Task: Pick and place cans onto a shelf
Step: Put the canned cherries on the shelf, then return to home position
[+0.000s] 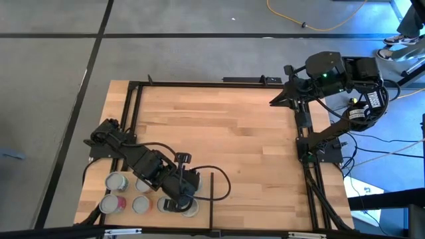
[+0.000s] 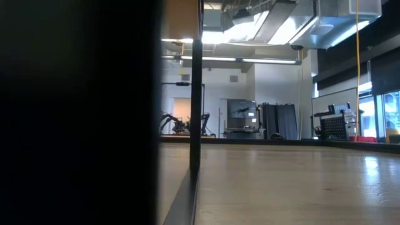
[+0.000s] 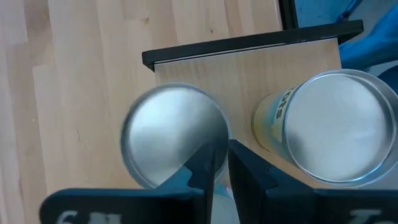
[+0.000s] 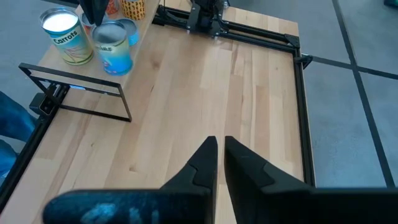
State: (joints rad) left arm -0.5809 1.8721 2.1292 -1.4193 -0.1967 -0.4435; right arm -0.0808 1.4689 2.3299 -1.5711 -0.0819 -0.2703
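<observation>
Several cans stand on the raised light-wood shelf [image 1: 203,214] at the table's near left corner, among them silver-topped ones [image 1: 116,181] [image 1: 141,204] and one with a red label [image 1: 113,204]. My left gripper [image 3: 221,163] is slightly open and hangs over the shelf's right part, between a silver-topped can [image 3: 168,134] and a can with a yellow-green label [image 3: 339,127]. In the right wrist view it stands just above a blue-labelled can [image 4: 112,46], next to a white-topped "Carrots" can [image 4: 65,37]. My right gripper [image 4: 221,155] is shut and empty, high over the table's far right. My left gripper's slightly open fingers [image 3: 208,158] point down over the right rim [image 3: 219,127] of the silver-topped can. I cannot tell whether they touch it. The can stands upright on the shelf.
A black frame [image 1: 219,83] runs round the wood-plank tabletop [image 1: 226,133], whose middle and right are bare. The shelf's black edge [image 3: 249,42] and thin black legs [image 4: 81,93] stand at its right side. In the low view a dark shape [image 2: 75,112] and a black post [image 2: 195,94] block the left.
</observation>
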